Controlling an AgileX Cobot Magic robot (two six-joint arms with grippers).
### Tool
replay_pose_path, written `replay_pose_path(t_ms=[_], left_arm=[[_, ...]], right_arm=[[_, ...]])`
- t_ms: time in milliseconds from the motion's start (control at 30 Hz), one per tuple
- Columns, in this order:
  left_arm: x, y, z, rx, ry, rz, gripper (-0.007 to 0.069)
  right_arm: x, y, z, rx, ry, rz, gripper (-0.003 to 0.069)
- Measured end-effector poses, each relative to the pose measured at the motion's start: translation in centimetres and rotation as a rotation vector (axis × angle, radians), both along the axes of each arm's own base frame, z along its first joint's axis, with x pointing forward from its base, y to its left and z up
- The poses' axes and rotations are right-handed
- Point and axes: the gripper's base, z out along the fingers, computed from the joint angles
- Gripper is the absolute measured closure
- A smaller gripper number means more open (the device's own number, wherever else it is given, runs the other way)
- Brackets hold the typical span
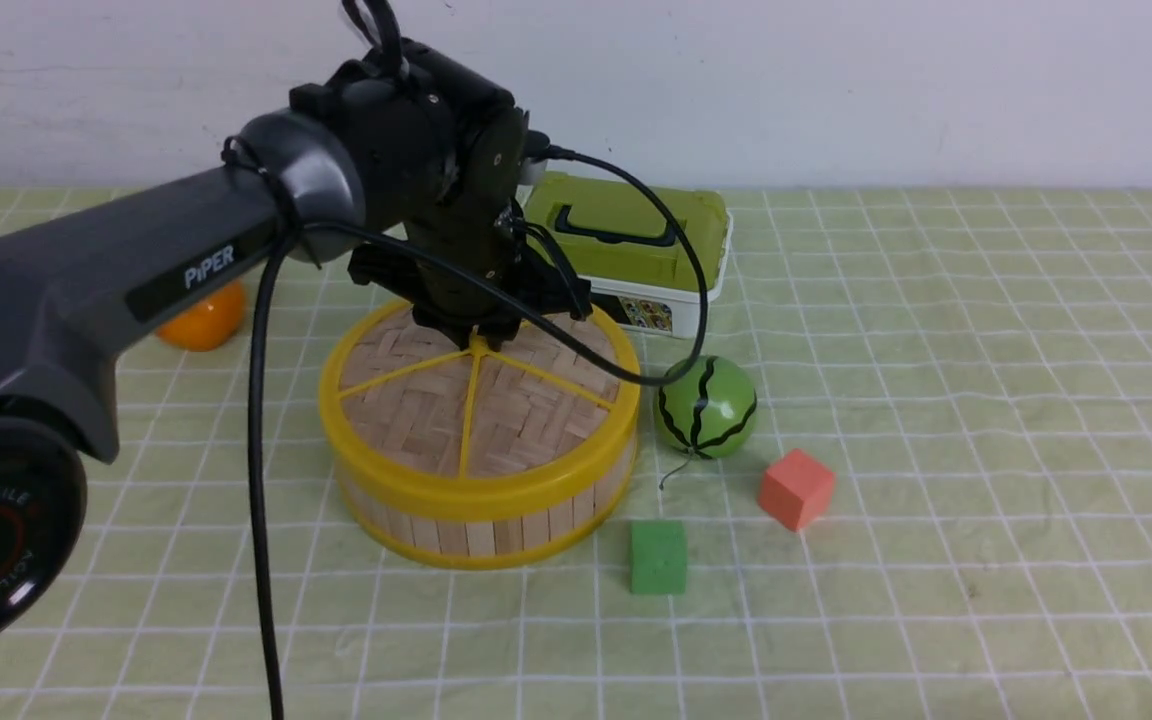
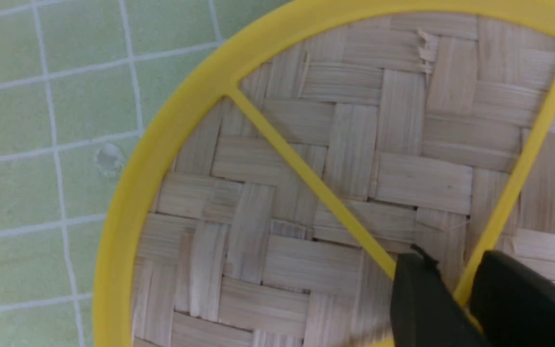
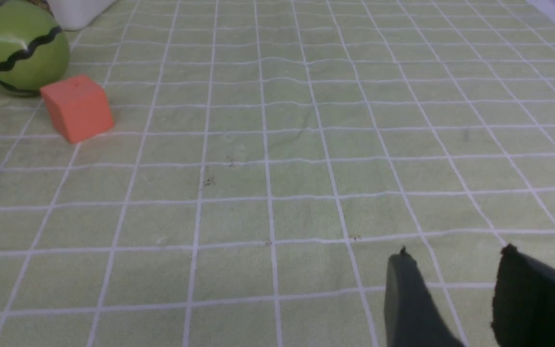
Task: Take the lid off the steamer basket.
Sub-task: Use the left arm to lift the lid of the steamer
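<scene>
Left gripper: jaws pinch a spoke of the lid beside its hub, probably for a level lift. Steamer basket directly beneath. Right gripper: spread, holding nothing.

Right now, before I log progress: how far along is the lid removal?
Done: the approach. The left gripper sits at the hub of the lid.
In hand: its fingers pinch a yellow spoke.
Left: the lift. The lid lies flush on the steamer basket.
The right gripper hangs open over the tablecloth.
</scene>
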Motion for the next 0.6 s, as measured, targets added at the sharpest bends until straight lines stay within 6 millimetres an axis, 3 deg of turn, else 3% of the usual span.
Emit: replay_pose_path(t_ms=[433,533,600], left_arm=[[-0.2,0.1,0.6,-0.021,-0.009,0.029,0.0512],[-0.5,0.3,1.6,-0.021,-0.012,0.036,0.0512],[-0.8,0.5,3.5,-0.034,-0.035,0.043,0.0512]], right_arm=[[0.0,0.0,0.0,0.0,0.0,0.0,0.0421],[0.0,0.0,0.0,0.0,0.0,0.0,0.0421],[0.0,0.0,0.0,0.0,0.0,0.0,0.0421]])
